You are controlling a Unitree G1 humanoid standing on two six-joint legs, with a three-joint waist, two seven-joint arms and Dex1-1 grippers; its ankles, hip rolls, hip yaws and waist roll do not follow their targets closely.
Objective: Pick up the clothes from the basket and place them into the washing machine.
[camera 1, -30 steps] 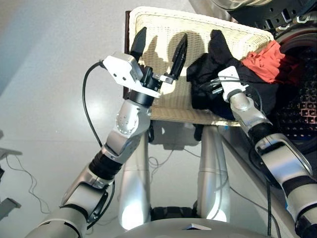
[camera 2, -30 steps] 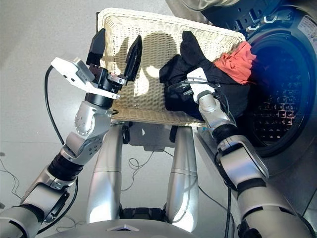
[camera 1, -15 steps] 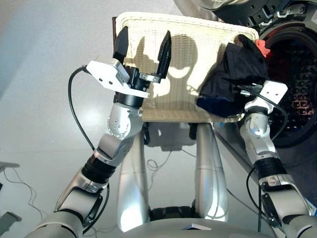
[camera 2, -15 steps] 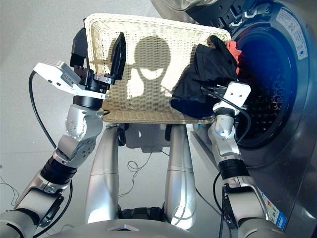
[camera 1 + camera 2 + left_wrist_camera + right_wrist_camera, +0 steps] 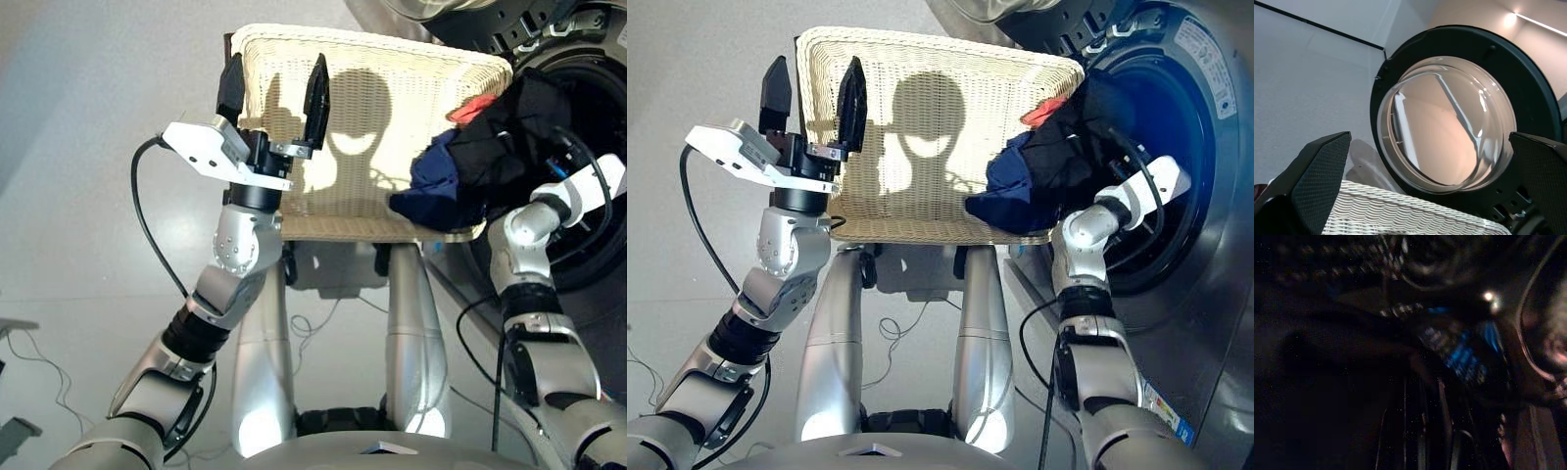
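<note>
Clothes [image 5: 1058, 157]: a bundle of black, navy and a bit of orange-red fabric, bunched at the right end of the basket [image 5: 921, 59] and lifted toward the washing machine [image 5: 1205, 176] drum opening. Black garment [image 5: 519, 137] sits uppermost, partly over the drum mouth; navy garment [image 5: 431, 176] hangs lower, draping over the basket's near right rim; orange-red garment [image 5: 477, 106] peeks out behind, only a small patch visible. Right gripper [image 5: 563, 162] is buried in the black cloth, w/ its wrist at the drum edge; can't tell if its fingers are spread or pinching. Right wrist view is almost all dark, showing only faint blue glints and a cable, so no help there. Basket is cream woven wicker, its left and middle bare apart from shadows. Left gripper [image 5: 272, 88] is held up over the basket's left end, fingers spread wide, holding nothing. Left wrist view adds what the head views miss: the machine's round glass door [image 5: 1447, 125], swung open, w/ dark rim, seen above the basket's rim.
</note>
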